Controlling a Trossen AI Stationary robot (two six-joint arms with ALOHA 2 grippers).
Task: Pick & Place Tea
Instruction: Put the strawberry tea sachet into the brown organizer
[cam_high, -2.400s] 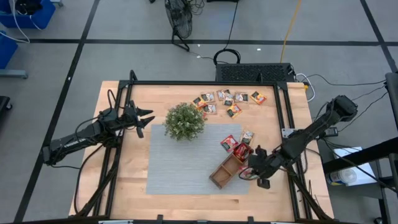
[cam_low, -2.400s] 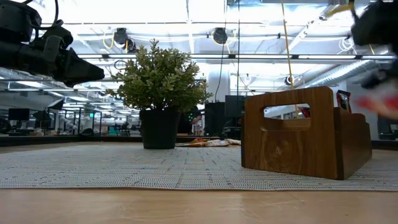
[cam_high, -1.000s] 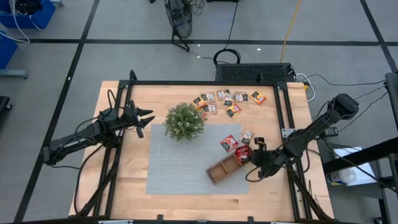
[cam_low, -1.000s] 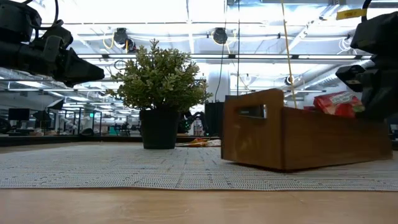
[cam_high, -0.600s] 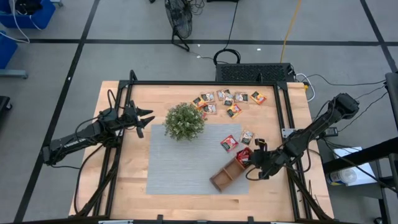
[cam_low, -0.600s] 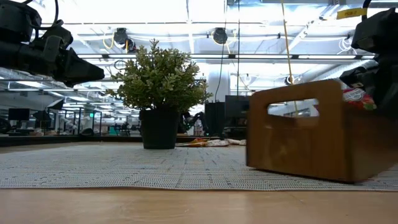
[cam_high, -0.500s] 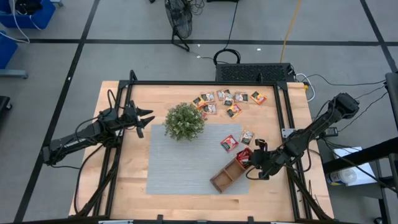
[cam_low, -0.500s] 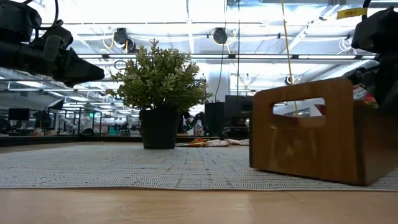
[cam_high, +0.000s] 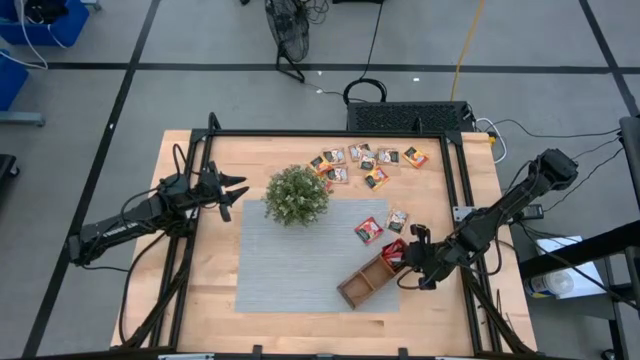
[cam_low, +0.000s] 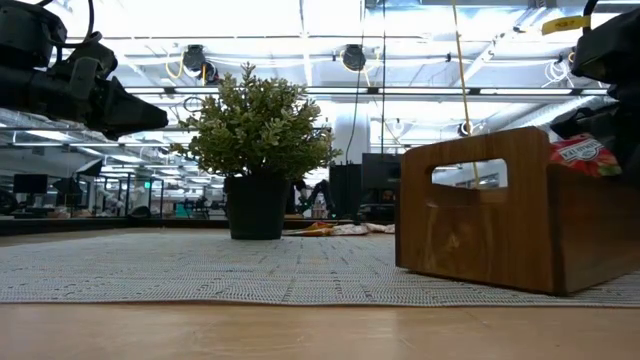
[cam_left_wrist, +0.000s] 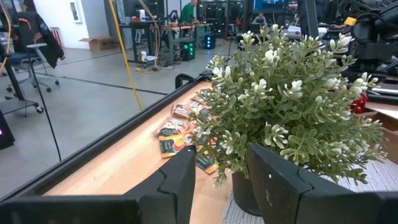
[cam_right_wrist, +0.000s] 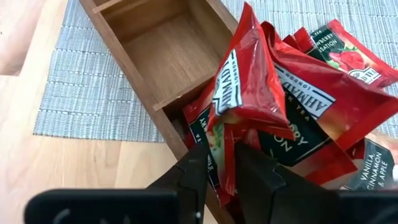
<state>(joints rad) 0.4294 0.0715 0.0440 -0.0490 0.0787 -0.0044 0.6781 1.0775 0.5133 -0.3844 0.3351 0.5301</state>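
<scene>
Over at the near right corner of the grey mat (cam_high: 300, 255), the right claw (cam_high: 408, 268) is hanging above the end compartment of the wooden tray (cam_high: 362, 279), and its fingers (cam_right_wrist: 193, 171) are slightly open around the edge of a red tea sachet (cam_right_wrist: 245, 81) that is standing up on a heap of red sachets (cam_right_wrist: 298, 124) filling that compartment. The middle compartment (cam_right_wrist: 158, 56) beside it is showing bare wood. Two more sachets (cam_high: 382, 227) are lying just beyond the tray, one on the mat and the other mostly on the bare table at the mat's right edge, and a cluster of sachets (cam_high: 365, 163) is lying on the table (cam_high: 220, 300) near its far edge. Between them, the potted plant (cam_high: 296, 194) is standing at the mat's far edge. Well apart on the left side, the left claw (cam_high: 232, 191) is hovering with its fingers apart, holding nothing, pointing toward the plant.
</scene>
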